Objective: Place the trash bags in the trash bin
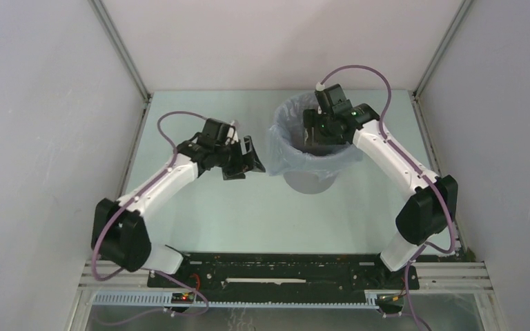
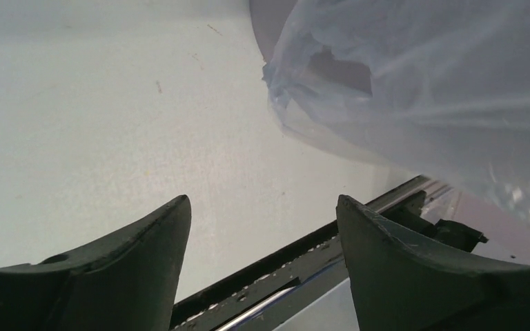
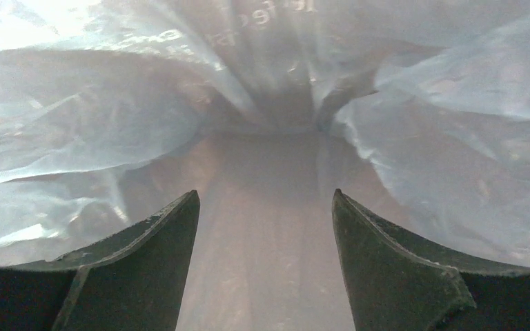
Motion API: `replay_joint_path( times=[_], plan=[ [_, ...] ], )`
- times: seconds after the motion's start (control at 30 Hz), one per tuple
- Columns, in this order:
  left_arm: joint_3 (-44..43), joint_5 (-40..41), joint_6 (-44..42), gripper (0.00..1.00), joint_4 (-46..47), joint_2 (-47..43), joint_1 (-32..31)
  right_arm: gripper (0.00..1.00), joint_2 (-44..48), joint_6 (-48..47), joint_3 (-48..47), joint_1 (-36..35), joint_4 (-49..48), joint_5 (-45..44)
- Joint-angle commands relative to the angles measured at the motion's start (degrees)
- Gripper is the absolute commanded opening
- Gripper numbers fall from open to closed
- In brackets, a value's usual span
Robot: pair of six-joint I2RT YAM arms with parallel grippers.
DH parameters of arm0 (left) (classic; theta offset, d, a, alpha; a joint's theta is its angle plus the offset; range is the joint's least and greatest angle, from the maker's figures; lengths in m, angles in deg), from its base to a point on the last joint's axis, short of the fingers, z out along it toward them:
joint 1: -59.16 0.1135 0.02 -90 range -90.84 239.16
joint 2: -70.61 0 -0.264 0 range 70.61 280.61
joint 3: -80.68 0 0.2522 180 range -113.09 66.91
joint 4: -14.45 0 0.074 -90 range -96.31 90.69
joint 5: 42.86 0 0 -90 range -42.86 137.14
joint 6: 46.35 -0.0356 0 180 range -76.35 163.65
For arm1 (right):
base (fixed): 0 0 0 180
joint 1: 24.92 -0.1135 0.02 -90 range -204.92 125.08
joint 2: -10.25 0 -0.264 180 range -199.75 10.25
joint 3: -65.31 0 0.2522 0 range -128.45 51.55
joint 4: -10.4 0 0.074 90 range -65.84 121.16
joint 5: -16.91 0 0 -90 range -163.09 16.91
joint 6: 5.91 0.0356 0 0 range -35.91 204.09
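Note:
The light grey trash bin (image 1: 309,181) stands at the back middle-right of the table. The pale blue trash bag (image 1: 284,153) lines it, its film folded out over the rim and hanging down the outside. My right gripper (image 1: 315,135) is open and reaches down into the bin's mouth; in the right wrist view the bag (image 3: 96,131) surrounds the gripper (image 3: 265,196), which is empty. My left gripper (image 1: 246,160) is open and empty, just left of the bin. In the left wrist view the bag's hanging film (image 2: 428,96) lies above the gripper (image 2: 262,200), apart from it.
White enclosure walls stand on the left, back and right. The black base rail (image 1: 283,270) runs along the table's near edge; it also shows in the left wrist view (image 2: 297,276). The pale table surface (image 1: 234,214) lies in front of the bin.

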Motion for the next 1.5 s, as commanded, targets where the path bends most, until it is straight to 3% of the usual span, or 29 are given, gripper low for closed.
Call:
replay_joint_path(
  times=[0.0, 0.27, 0.6, 0.87, 0.9, 0.93, 0.97, 1.13, 1.3, 1.47],
  plan=[
    [-0.8, 6.0, -4.0, 0.83, -6.4, -8.8, 0.6, 0.80, 1.6, -2.2, -1.4, 2.0, 1.8, -7.2],
    [1.1, 13.7, -2.7, 0.89, -13.1, -24.4, 1.0, 0.80, 2.5, -2.5, 0.0, 4.4, 1.5, -9.0],
    [-8.9, 16.7, -1.0, 0.94, -14.6, -28.5, 1.2, 0.80, 7.2, 0.4, -6.7, 2.1, 4.3, 1.2],
    [-13.5, 15.5, -0.5, 1.00, -7.0, -31.5, 1.1, 0.83, 15.6, 0.9, -15.6, 2.4, 10.9, 6.3],
    [-14.9, 16.2, -0.9, 1.00, -6.0, -31.9, 1.2, 0.85, 17.6, 1.1, -15.9, 2.3, 10.5, 6.9],
    [-16.6, 16.9, -1.3, 1.00, -5.4, -32.3, 1.2, 0.93, 20.0, 1.4, -15.6, 2.3, 9.3, 7.4],
    [-18.5, 17.9, -1.8, 1.00, -5.0, -32.6, 1.2, 0.99, 22.9, 1.6, -15.3, 2.3, 8.2, 8.2],
    [-27.7, 26.2, -4.9, 1.00, -3.0, -33.9, 1.1, 1.00, 30.1, 2.9, -17.2, 2.4, 9.8, 7.1],
    [-31.7, 36.7, -7.3, 1.00, 1.8, -36.8, 1.2, 1.00, 33.3, 3.7, -27.7, 2.4, 16.5, 1.1],
    [-33.7, 39.0, -10.5, 1.00, 7.1, -38.2, 1.2, 1.00, 35.2, 4.4, -36.8, 2.4, 17.9, -1.0]
  ],
)
